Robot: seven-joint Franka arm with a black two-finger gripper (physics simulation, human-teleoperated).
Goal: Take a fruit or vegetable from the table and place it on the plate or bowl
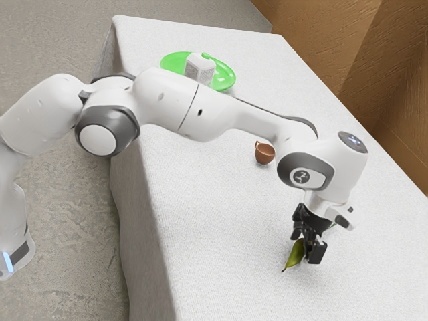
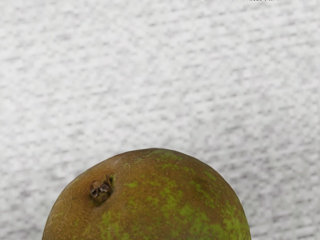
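**Gripper over a green-brown fruit at the counter's near edge**

In the exterior view, the white arm is stretching from the exterior view's left across the pale counter (image 1: 200,221) and bending down toward its near right part. The black gripper (image 1: 306,249) is pointing downward there, and a slim green-brown fruit (image 1: 292,258) is leaning tilted right against it, its lower tip sticking out toward the near edge. Whether the gripper is pinching the fruit or standing spread beside it cannot be told from this angle. A small brown cup (image 1: 264,152) is sitting upright on the counter farther back, well apart from the fruit. At the far left end, a bright green plate (image 1: 226,81) is carrying a white boxy object (image 1: 200,67), partly hidden behind the arm.

In the wrist view, the fruit (image 2: 150,200) is showing large, just under the hand: a rounded brown skin mottled with green, with a small dark stem scar. The woven surface of the counter (image 2: 150,75) is lying beyond it.
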